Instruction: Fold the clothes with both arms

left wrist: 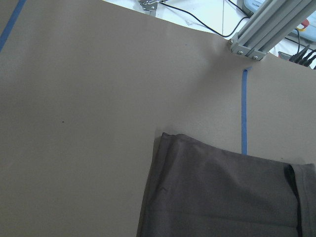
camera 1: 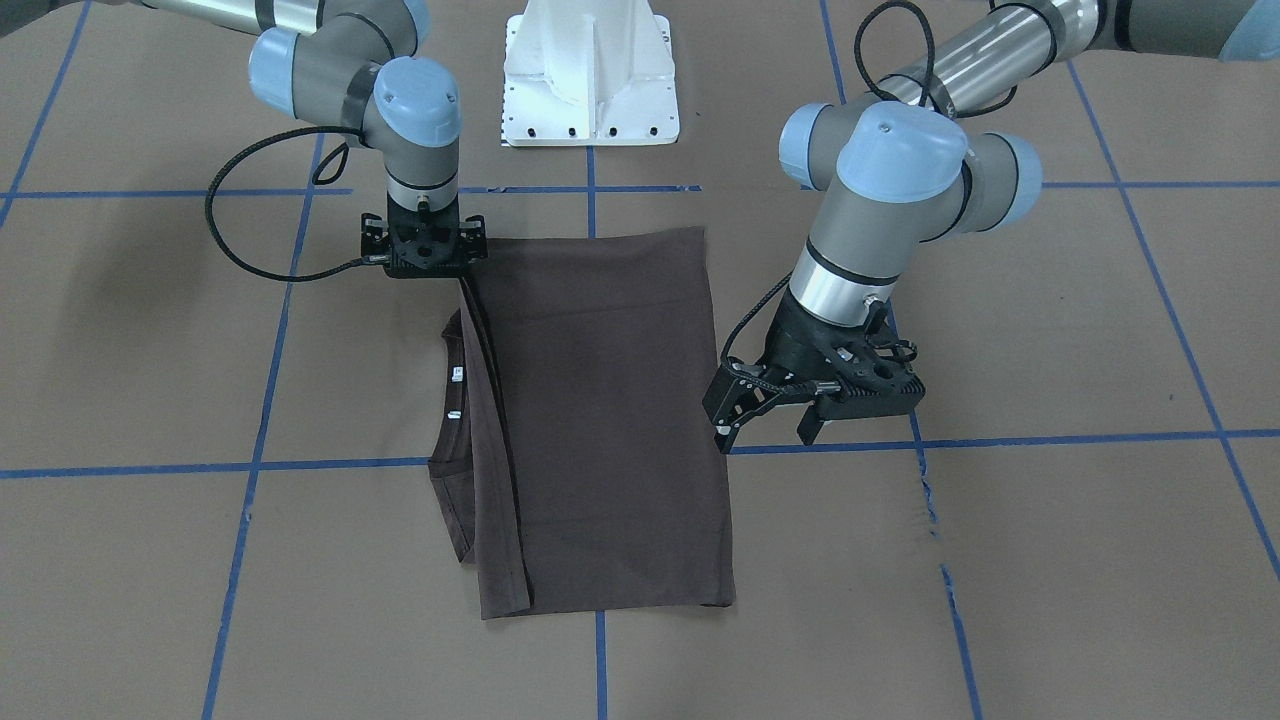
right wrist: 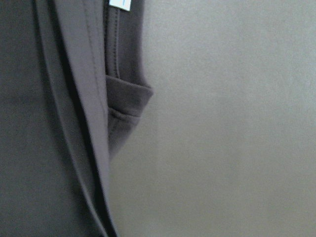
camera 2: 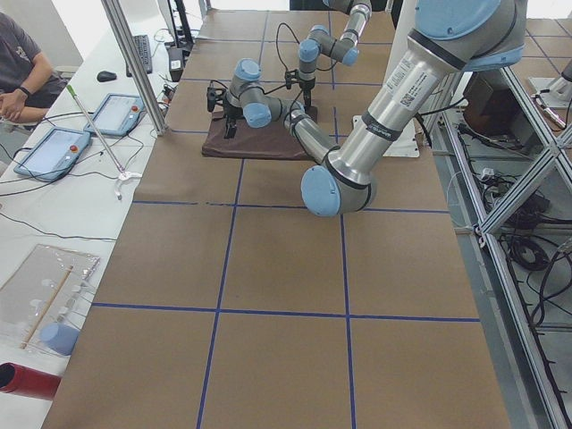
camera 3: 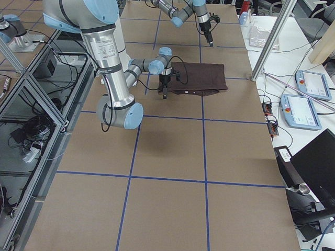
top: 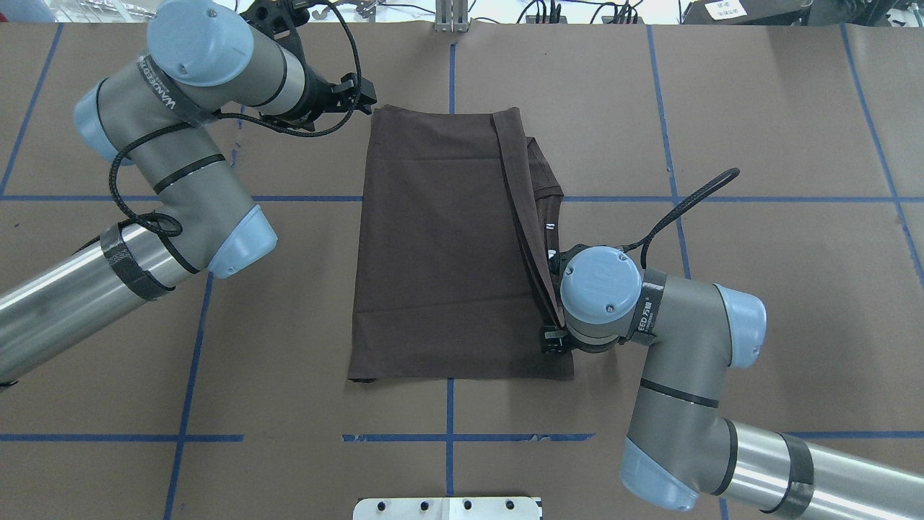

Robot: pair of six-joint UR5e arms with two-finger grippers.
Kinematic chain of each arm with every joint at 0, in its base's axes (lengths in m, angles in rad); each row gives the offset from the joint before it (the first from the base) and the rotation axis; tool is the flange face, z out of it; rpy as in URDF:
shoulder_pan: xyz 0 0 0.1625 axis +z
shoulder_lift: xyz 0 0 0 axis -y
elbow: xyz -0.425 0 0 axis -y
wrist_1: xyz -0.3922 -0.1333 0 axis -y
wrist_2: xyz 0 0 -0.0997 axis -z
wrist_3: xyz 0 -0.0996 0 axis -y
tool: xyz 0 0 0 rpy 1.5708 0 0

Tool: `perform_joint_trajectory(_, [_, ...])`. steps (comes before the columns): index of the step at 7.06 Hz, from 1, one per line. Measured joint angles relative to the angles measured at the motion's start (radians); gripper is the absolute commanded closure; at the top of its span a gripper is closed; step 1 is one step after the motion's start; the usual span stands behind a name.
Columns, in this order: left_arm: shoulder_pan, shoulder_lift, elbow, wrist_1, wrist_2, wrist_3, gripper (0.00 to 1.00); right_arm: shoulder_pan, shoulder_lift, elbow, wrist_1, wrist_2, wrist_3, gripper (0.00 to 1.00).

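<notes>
jaws of the left pincer [camera 1: 765, 432] stand wide apart and empty, tilted down at the table. the t-shirt [camera 1: 600, 400] lies flat just beside their tips, so i judge this arm is parked clear to let the fold settle. the shirt is thin, soft, dark brown cloth, folded to a long rectangle on matte brown paper [camera 1: 1050, 560]. its ribbed collar [camera 1: 455, 398] peeks from under the top layer, near the right pincer [camera 1: 425, 252]. that one points straight down at the cloth's corner. its tips are hidden, yet it is wide open and low at that edge, not pinching the cloth.
</notes>
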Motion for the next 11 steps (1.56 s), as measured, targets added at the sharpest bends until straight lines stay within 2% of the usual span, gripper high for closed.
perform_joint_trajectory(3, [0.001,-0.003,-0.002,0.002,0.000,-0.001,0.00,0.058,-0.023,0.004,0.000,0.013,-0.058,0.00])
perform_joint_trajectory(7, [-0.001,0.002,-0.015,0.004,-0.037,0.004,0.00,0.141,0.072,-0.004,0.003,0.044,-0.090,0.00])
perform_joint_trajectory(8, [-0.003,0.003,-0.017,0.007,-0.055,0.014,0.00,0.154,0.118,-0.037,0.007,0.042,-0.094,0.00])
perform_joint_trajectory(11, [-0.020,0.028,-0.018,0.010,-0.084,0.071,0.00,0.185,0.302,-0.268,0.020,0.034,-0.140,0.00])
